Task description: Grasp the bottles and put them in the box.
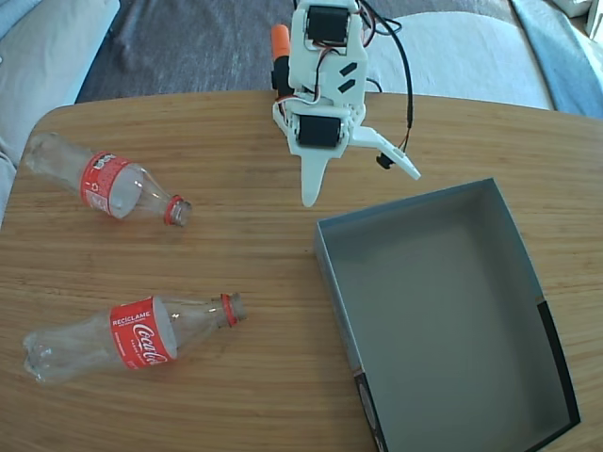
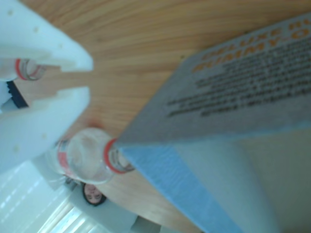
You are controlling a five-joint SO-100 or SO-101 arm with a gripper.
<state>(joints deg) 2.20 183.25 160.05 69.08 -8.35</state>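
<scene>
1. Wooden table top with a light grain and rounded corners carries everything in the fixed view.
2. Grey-blue, shallow, open-top cardboard box sits on the right side of the table, nothing inside it; its outer wall with orange and dark print fills the right of the wrist view.
3. White plastic arm stands at the far edge of the table, its two-finger gripper hanging above the wood just beyond the box's far left corner, jaws shut and holding nothing.
4. One clear plastic bottle with a red Coca-Cola label lies on its side at the near left, neck toward the box, well apart from it.
5. Second clear bottle with a red label lies on its side at the far left, neck pointing right, apart from the first.
</scene>
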